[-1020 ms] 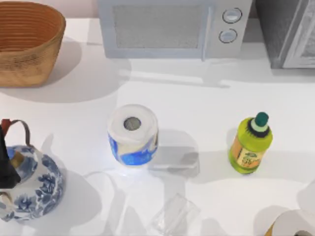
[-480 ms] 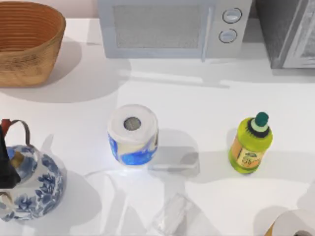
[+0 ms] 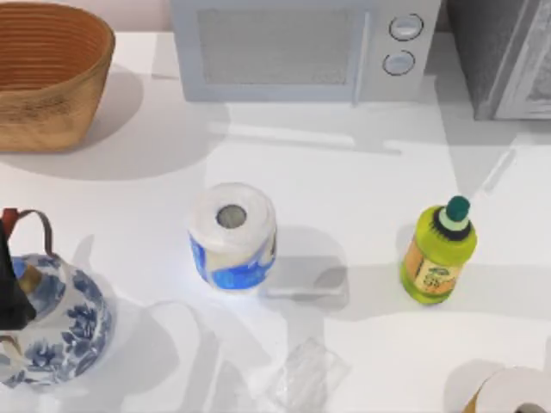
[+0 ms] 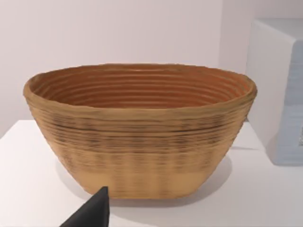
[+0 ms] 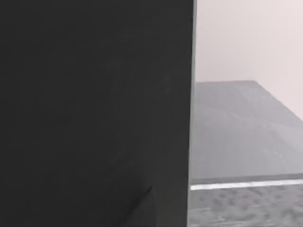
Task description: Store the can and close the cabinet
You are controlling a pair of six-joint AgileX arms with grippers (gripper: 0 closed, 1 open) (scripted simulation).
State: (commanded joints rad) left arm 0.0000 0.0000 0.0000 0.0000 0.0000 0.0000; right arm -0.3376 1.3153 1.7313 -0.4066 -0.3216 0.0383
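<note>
Cabinet (image 3: 508, 60) (seemingly its grey corner) stands beside the microwave (image 3: 301, 47).

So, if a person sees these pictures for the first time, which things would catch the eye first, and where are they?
Probably the green bottle with its dark cap, standing upright toward the table's right, and the toilet paper roll in blue wrapping near the middle. Next come the woven basket at the far left corner and the blue-and-white teapot at the near left edge. A microwave stands along the back.

The left arm (image 3: 10, 288) stays low at the table's left edge; a dark fingertip (image 4: 92, 213) is visible.
</note>
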